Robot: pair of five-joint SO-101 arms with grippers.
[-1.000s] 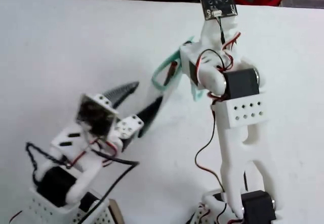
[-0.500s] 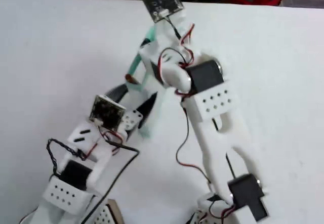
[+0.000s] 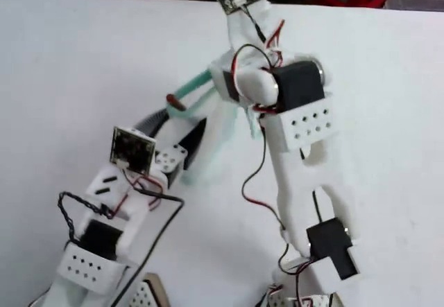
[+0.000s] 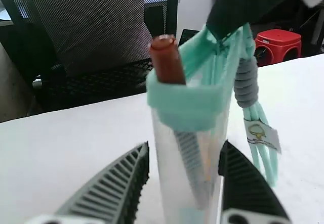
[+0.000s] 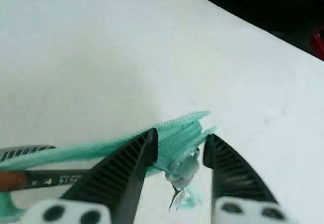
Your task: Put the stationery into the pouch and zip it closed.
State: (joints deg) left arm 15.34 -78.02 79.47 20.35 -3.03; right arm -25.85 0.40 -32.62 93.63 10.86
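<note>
The pouch (image 4: 187, 148) is soft clear plastic with a mint-green woven zip band. A green cord with a grey ribbed sleeve (image 4: 246, 82) and a small tag hangs from it. A pen (image 4: 167, 62) with a smooth reddish-brown cap pokes out of its open mouth.

My right gripper (image 5: 180, 135) has its black ridged jaws pinching the zip band at the pull end. My left gripper (image 4: 185, 147) has its jaws spread, with the pouch's clear body between them. I cannot tell whether they press it.

From above, the pouch is just above the middle of the white table (image 3: 83, 64). Its zip band runs from my right jaws toward 8 o'clock and ends at the pen's cap.
</note>
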